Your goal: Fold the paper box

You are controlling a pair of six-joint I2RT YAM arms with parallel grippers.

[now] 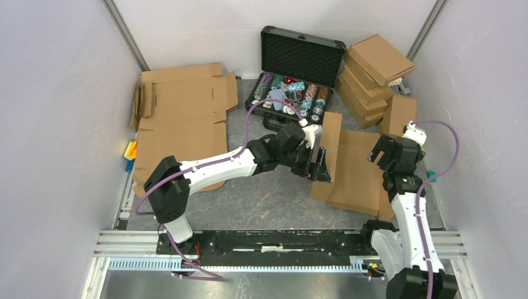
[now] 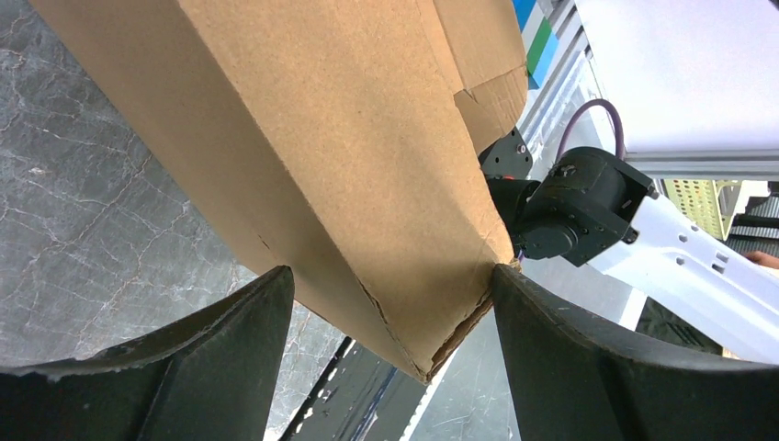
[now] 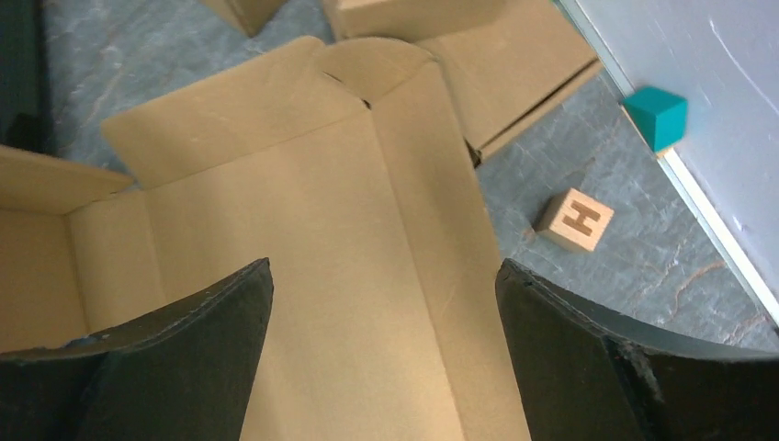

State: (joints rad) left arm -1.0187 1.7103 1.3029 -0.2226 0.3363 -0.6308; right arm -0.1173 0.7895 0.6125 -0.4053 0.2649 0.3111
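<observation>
The paper box (image 1: 355,171) lies unfolded on the table right of centre, plain brown cardboard with its left side wall (image 1: 330,140) raised. In the left wrist view that folded wall (image 2: 367,156) slants down between the fingers of my left gripper (image 2: 390,271). The gripper is open; its right finger (image 2: 551,331) touches the wall's edge and the left finger stands apart from it. My left gripper (image 1: 319,167) sits at the box's left edge. My right gripper (image 3: 384,266) hovers open above the flat inner panel (image 3: 303,239) with nothing between its fingers, at the box's right side (image 1: 381,152).
An open black case (image 1: 302,59) of colourful chips stands at the back. Folded boxes (image 1: 373,75) are stacked at back right, and flat cardboard sheets (image 1: 180,118) lie at left. Right of the box lie a wooden H block (image 3: 574,219) and a teal block (image 3: 657,118).
</observation>
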